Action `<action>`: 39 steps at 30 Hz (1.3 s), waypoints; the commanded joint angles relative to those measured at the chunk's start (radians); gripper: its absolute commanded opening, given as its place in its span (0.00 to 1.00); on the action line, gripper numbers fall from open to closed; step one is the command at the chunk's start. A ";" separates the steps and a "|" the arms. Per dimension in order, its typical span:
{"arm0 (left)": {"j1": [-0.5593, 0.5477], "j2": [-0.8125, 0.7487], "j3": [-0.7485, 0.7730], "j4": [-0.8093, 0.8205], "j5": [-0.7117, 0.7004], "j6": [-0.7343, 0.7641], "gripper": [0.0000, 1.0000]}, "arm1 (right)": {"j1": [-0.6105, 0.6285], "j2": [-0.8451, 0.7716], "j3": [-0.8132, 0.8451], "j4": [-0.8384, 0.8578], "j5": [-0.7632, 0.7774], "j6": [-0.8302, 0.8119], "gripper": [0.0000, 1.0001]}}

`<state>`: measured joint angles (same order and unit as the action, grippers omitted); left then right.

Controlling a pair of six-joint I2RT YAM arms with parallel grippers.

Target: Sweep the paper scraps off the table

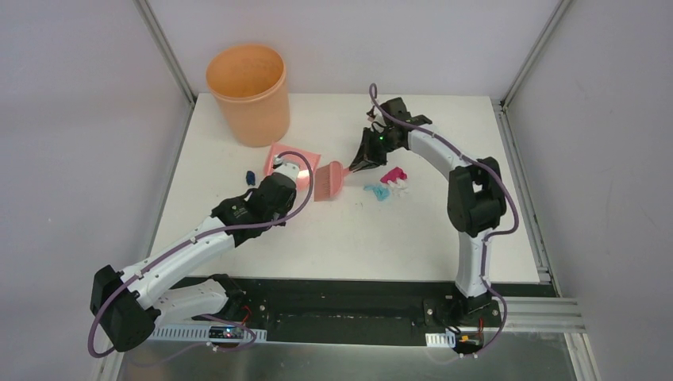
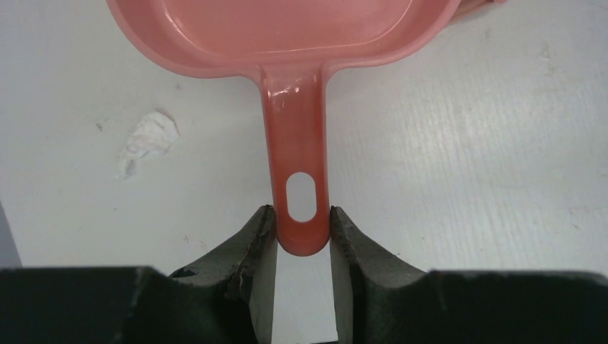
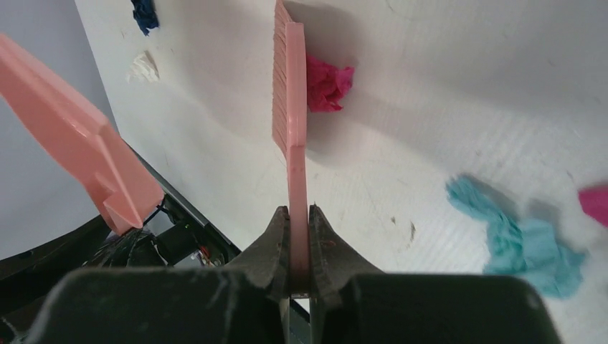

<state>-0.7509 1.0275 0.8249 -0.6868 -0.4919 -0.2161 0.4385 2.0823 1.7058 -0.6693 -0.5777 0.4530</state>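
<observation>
The right end effector (image 3: pixel 300 215) is clamped on the brush (image 3: pixel 289 93) handle, and the left end effector (image 2: pixel 302 218) pinches the dustpan (image 2: pixel 287 29) by its handle tip. The paper scraps (image 3: pixel 326 82) lie scattered on the worktop (image 3: pixel 430 107), one magenta wad near the bristles. A hard stroke could flick wads past the pan, or twist it in that narrow grip.

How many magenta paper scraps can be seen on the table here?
2. One crumpled magenta paper scrap lies beside the salmon-pink hand brush; the other magenta scrap lies near the light blue paper scrap. More may be hidden.
</observation>
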 commanded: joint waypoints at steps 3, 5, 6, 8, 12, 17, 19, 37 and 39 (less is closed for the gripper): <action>0.003 -0.031 0.040 0.084 0.224 0.086 0.00 | -0.152 -0.234 -0.141 -0.134 0.147 -0.041 0.00; 0.002 -0.026 0.041 0.091 0.258 0.097 0.00 | -0.214 -0.256 -0.153 -0.181 0.144 -0.076 0.00; 0.002 -0.016 0.046 0.087 0.277 0.101 0.00 | -0.235 -0.247 -0.131 -0.234 0.129 -0.113 0.00; 0.002 0.023 0.075 0.058 0.332 0.107 0.00 | -0.268 -0.233 -0.083 -0.327 0.009 -0.178 0.00; -0.034 0.176 0.238 -0.090 0.466 0.117 0.00 | -0.317 -0.322 -0.011 -0.391 -0.232 -0.227 0.00; -0.176 0.430 0.484 -0.317 0.423 0.206 0.00 | -0.356 -0.398 0.202 -0.539 -0.044 -0.385 0.00; -0.203 0.523 0.563 -0.398 0.437 0.207 0.00 | -0.360 -0.410 0.233 -0.551 0.136 -0.474 0.00; -0.219 0.725 0.666 -0.447 0.533 0.243 0.00 | -0.255 -0.182 0.321 -0.503 0.789 -0.766 0.00; -0.217 0.739 0.671 -0.443 0.522 0.257 0.00 | -0.222 -0.138 0.357 -0.530 0.778 -0.760 0.00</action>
<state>-0.9688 1.7470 1.4467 -1.1366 0.0429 -0.0097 0.1455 1.8950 1.9678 -1.1858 0.1413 -0.2836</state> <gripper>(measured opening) 0.283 0.081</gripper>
